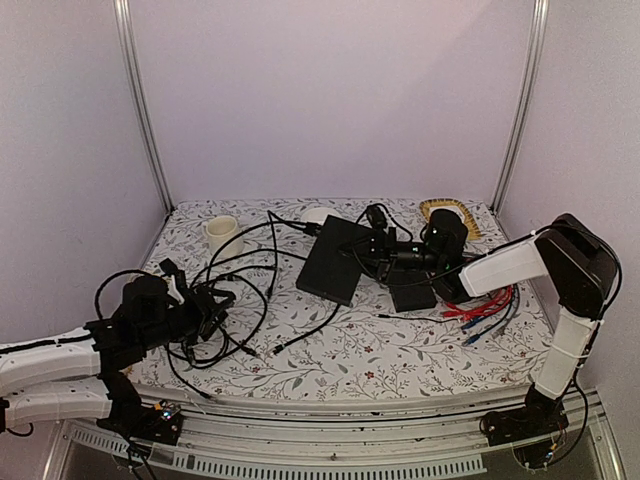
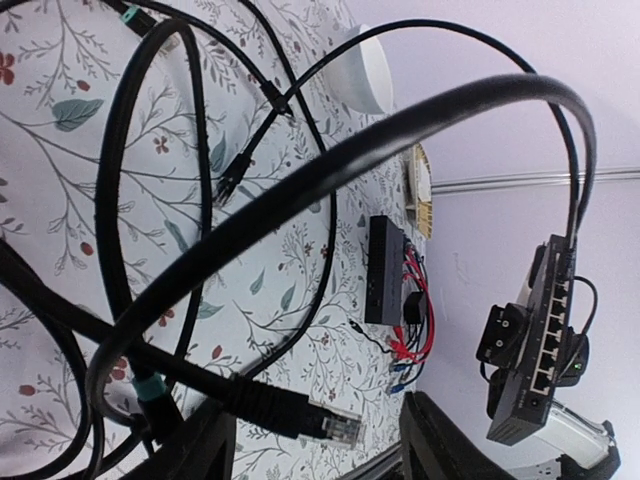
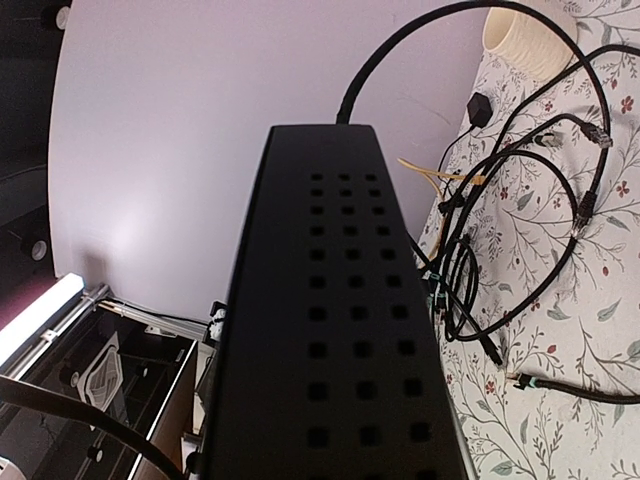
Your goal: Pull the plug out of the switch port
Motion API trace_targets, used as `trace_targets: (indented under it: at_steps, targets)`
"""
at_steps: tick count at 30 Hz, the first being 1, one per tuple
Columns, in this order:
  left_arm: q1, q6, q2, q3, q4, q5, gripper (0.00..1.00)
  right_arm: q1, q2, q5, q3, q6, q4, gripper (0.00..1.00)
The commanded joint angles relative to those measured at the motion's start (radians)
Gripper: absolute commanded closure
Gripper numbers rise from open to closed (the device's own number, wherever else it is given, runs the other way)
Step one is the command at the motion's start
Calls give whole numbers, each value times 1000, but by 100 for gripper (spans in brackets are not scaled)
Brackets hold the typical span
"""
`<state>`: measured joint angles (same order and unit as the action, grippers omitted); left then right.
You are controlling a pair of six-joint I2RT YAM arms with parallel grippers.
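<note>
The switch (image 1: 335, 260) is a flat black box, lifted and tilted above the table. My right gripper (image 1: 378, 250) is shut on its right edge. In the right wrist view its perforated face (image 3: 340, 330) fills the frame and hides my fingers. In the left wrist view the switch (image 2: 545, 330) shows its row of ports. Two black cables (image 3: 345, 105) still enter its far end. My left gripper (image 1: 212, 312) sits among looped black cables at the near left. Its jaws (image 2: 320, 455) stand wide apart, and a loose clear plug (image 2: 340, 428) on a black cable lies between them.
A shorter black box (image 1: 412, 292) lies right of the switch, with red and blue leads (image 1: 485, 303) beside it. A cream cup (image 1: 222, 235), a white round object (image 1: 315, 214) and a yellow ribbed object (image 1: 450, 210) stand at the back. Tangled cables (image 1: 250, 290) cover the left half.
</note>
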<state>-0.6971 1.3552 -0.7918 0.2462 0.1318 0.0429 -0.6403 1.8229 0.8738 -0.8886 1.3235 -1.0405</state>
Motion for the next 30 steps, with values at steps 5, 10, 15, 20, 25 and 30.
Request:
trace_targets:
  at_steps: [5,10,15,20,25,30]
  targets:
    - [8,-12,-10,169,-132,-36,38,7,31,-7,-74,-16,-61,98]
    - [-10,-16,-4,231,-227,-56,34,6,45,-8,-87,-15,-61,98]
    - [-30,-14,20,278,-304,-31,33,7,57,-7,-99,-15,-61,98]
    - [-49,-25,8,333,-345,-31,28,7,67,-5,-109,-13,-58,98]
    - [-86,-32,-10,387,-371,-28,26,8,76,-5,-117,-14,-51,98]
    - [-99,-64,-22,451,-411,-20,25,10,83,-3,-125,-14,-47,98]
